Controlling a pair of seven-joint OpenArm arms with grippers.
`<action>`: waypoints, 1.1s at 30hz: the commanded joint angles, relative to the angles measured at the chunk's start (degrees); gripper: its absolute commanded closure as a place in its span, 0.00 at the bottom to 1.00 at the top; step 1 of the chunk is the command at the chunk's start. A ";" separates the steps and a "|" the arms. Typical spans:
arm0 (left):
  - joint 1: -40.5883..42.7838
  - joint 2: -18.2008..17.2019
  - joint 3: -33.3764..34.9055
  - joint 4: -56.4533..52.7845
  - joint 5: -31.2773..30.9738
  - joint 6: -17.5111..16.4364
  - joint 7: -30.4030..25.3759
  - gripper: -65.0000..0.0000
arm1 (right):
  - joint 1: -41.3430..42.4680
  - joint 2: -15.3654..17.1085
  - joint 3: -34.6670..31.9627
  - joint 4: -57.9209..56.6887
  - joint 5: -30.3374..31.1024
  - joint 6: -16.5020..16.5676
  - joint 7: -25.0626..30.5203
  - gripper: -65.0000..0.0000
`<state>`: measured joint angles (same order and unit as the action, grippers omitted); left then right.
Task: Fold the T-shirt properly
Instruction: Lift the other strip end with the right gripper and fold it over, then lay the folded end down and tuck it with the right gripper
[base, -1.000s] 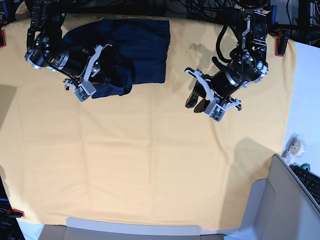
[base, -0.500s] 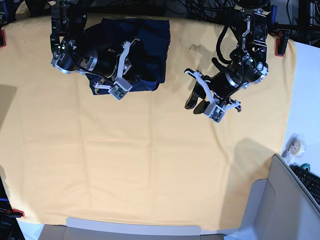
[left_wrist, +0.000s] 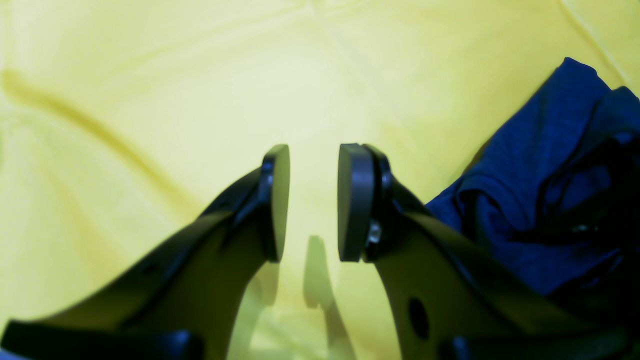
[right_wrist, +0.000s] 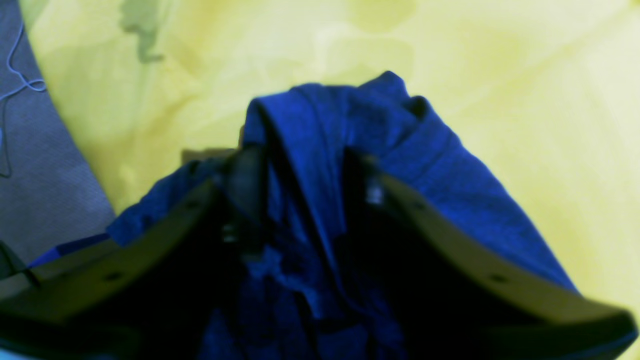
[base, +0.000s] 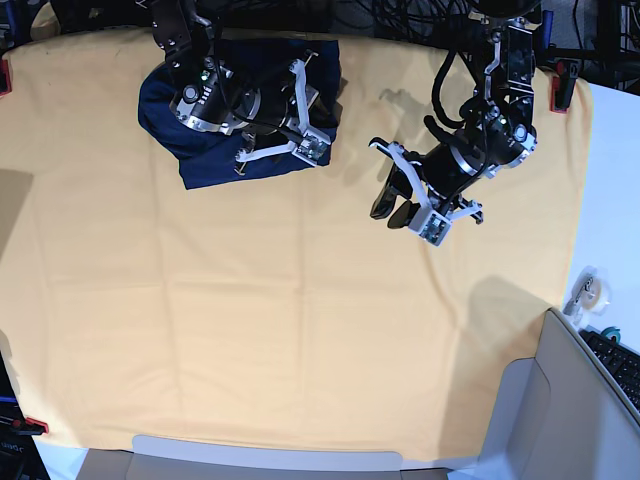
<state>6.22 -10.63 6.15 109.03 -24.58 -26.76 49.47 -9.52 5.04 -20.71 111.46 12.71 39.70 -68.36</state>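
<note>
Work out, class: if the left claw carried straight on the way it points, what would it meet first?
Most likely the bare yellow table cloth. The left claw is open with nothing between its pads; the T-shirt lies off to one side.

Rt hand (right_wrist: 302, 175) w/ T-shirt (right_wrist: 430, 185) fold between parted fingers (right_wrist: 245, 180).

Yellow-orange table cloth (base: 250, 330) lies bare across the whole middle and near side: wide room for a gripper to pass. Far edge is crowded: bunched navy T-shirt (base: 200, 165) sits at far left w/ the right gripper (base: 300, 110) over it, fabric between its parted fingers. Left gripper (base: 405, 210) hangs over bare cloth at center-right, jaws apart, nothing between them; clear lane between it and the shirt. Grey panels (base: 540, 420) block the near right corner. Cables (base: 400, 15) run along the far edge.
</note>
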 joint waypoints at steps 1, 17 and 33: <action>-0.72 -0.22 -0.22 1.08 -0.70 -0.09 -1.43 0.75 | 0.86 0.02 0.09 1.02 0.35 0.30 0.80 0.49; -0.37 -0.22 -0.22 1.08 -0.70 -0.09 -1.43 0.75 | 2.09 0.19 21.46 4.63 11.42 0.30 0.80 0.33; -0.37 -0.14 0.31 0.90 -0.78 -0.09 -1.43 0.75 | -7.40 4.24 45.19 3.31 24.08 0.30 0.71 0.33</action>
<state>6.39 -10.61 6.44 109.01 -24.60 -26.79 49.50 -17.47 8.69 24.27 113.86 35.75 39.68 -68.93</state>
